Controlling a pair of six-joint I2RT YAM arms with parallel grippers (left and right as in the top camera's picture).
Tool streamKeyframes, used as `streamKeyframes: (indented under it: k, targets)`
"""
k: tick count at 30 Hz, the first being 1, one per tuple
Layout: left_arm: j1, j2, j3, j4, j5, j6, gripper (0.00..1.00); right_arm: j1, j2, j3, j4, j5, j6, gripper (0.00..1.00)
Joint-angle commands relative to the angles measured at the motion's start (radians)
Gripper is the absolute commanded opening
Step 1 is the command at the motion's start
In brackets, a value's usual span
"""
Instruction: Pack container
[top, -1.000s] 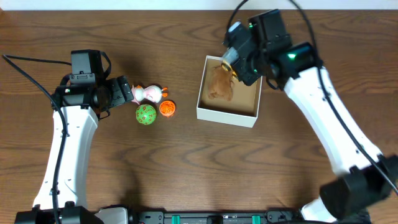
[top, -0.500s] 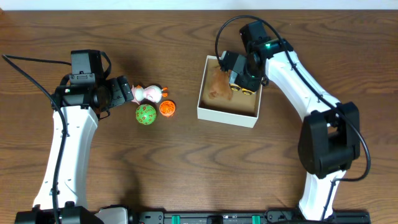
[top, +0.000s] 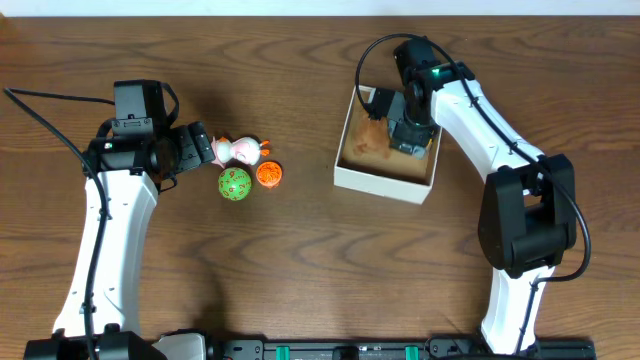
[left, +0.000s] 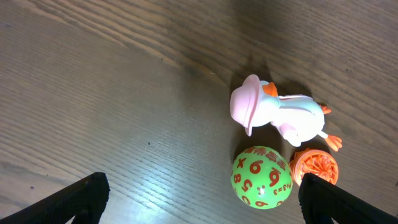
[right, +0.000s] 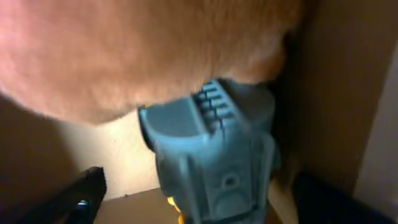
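container (top: 385, 183) slid rightward, right claw (top: 400, 135) lowered deeper inside it, close beside brown plush toy (top: 368, 140)

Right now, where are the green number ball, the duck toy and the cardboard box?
green number ball (left: 261, 177): left wrist view, middle
duck toy (left: 292, 118): left wrist view, body
cardboard box (top: 380, 187): overhead view, white near wall

A dark brown wooden table (top: 300, 270) with marked grain was shown, and four things were carried directly on it. Toward the left, a pink-and-white duck toy (top: 240, 150) was laid on its side, with a green ball (top: 234, 184) printed with orange numbers just on its near side and a small round orange toy (top: 268, 174) just beside the ball, all three closely clustered. Well apart to the right, the white-walled container (top: 378, 184) was set slightly skewed to the table's edges.
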Motion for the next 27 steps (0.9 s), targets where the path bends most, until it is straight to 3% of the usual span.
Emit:
streamKeyframes:
  k: [1,5,9,16,20,27]
  targets:
    - [0.004,0.005,0.018,-0.003,-0.001,0.002,0.98,0.031,-0.042,0.009,0.018,0.017,0.098,0.99]
    - [0.004,0.005,0.018,-0.003,-0.001,0.002,0.98,0.048,-0.097,0.018,0.060,0.006,0.356,0.99]
    - [0.004,0.005,0.018,-0.003,-0.001,0.002,0.98,0.051,-0.174,0.018,0.054,-0.009,0.745,0.99]
    - [0.004,0.005,0.018,-0.003,-0.001,0.002,0.98,0.050,-0.316,0.018,-0.029,-0.245,0.807,0.99]
    - [0.004,0.005,0.018,-0.003,-0.001,0.002,0.98,0.031,-0.411,0.018,-0.060,-0.228,0.914,0.99]
    - [0.003,0.005,0.018,0.003,0.003,-0.003,0.98,-0.127,-0.516,0.018,-0.156,-0.069,1.249,0.99]
